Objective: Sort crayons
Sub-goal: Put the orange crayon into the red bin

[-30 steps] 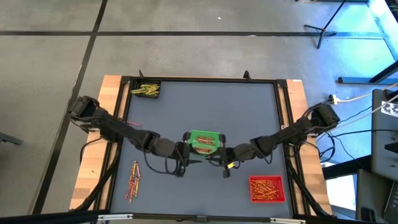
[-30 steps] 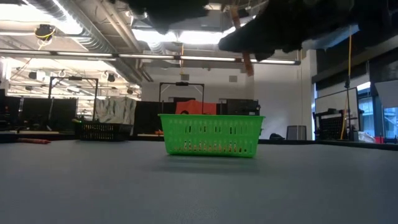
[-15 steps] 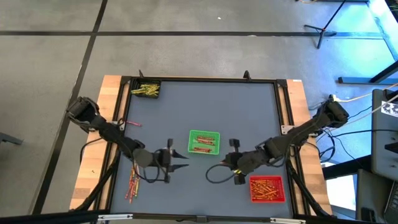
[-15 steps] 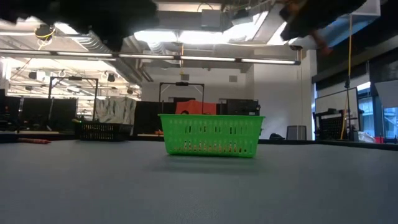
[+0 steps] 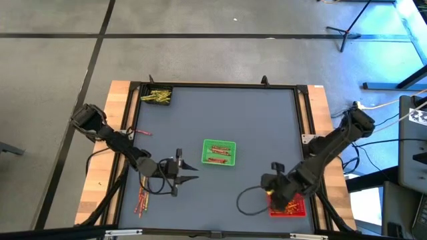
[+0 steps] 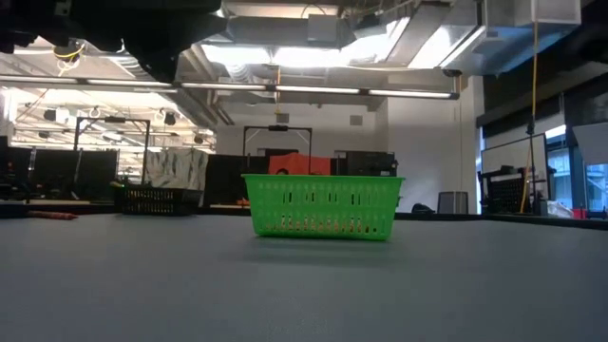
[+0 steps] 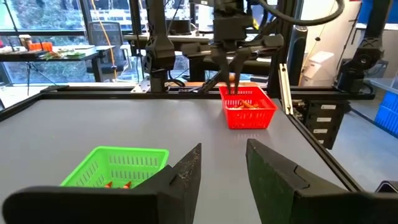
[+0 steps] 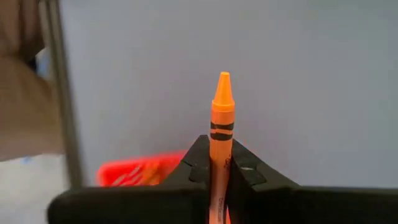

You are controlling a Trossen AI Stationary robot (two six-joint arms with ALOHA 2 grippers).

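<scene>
My right gripper (image 5: 279, 191) hangs over the near-right red tray (image 5: 291, 208), shut on an orange crayon (image 8: 222, 112). The left wrist view shows this gripper (image 7: 234, 67) pointing down above the red tray (image 7: 247, 113). My left gripper (image 5: 191, 167) stands open and level, left of the green tray (image 5: 219, 153), with nothing between its fingers (image 7: 186, 174). The green tray holds a few crayons. A bunch of loose crayons (image 5: 142, 196) lies on the mat at the near left. My right gripper pinches the orange crayon's paper-wrapped shaft (image 8: 219, 154) between its two fingers. The crayon runs along the fingers and its pointed tip (image 8: 223, 79) sticks out past them. The fingers come steeply from above, and the crayon is lifted clear over the red tray.
A black tray (image 5: 157, 97) with yellow-green crayons sits at the far left corner. One red crayon (image 5: 143, 132) lies alone by the left rail. The black frame (image 5: 220, 85) edges the grey mat. In the low view the green tray (image 6: 323, 204) stands mid-table.
My right gripper has left the green tray and gone toward the table's near right, over the red tray, tipping its fingers downward and carrying the orange crayon. My left gripper has drawn back from the green tray toward the left and sunk a little.
</scene>
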